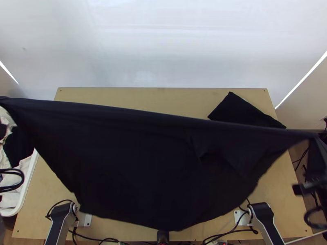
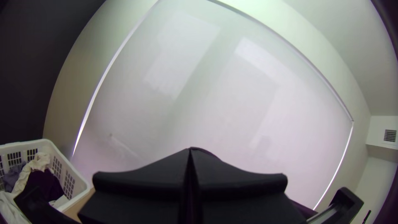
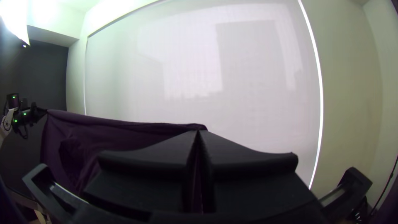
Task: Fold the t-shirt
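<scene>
The black t-shirt [image 1: 135, 163] hangs stretched above the table in the top view, its upper edge running taut from the left picture edge to the right one and its lower part sagging. The right gripper [image 1: 311, 187] shows blurred at the top view's right edge, by one upper end of the cloth. In the right wrist view the right gripper [image 3: 198, 132] is shut on the t-shirt [image 3: 99, 132], and the left gripper [image 3: 41, 111] holds the far upper corner. The left gripper [image 2: 190, 149] has its fingers together in the left wrist view, with the pale window blind behind them.
A flat, folded black cloth [image 1: 241, 111] lies at the table's far right, partly covered by the hanging shirt. At the left stands a white basket [image 2: 74, 178] of mixed clothes. Bare parts of the table [image 1: 163, 96] show along its far edge. Cables lie near the arm bases.
</scene>
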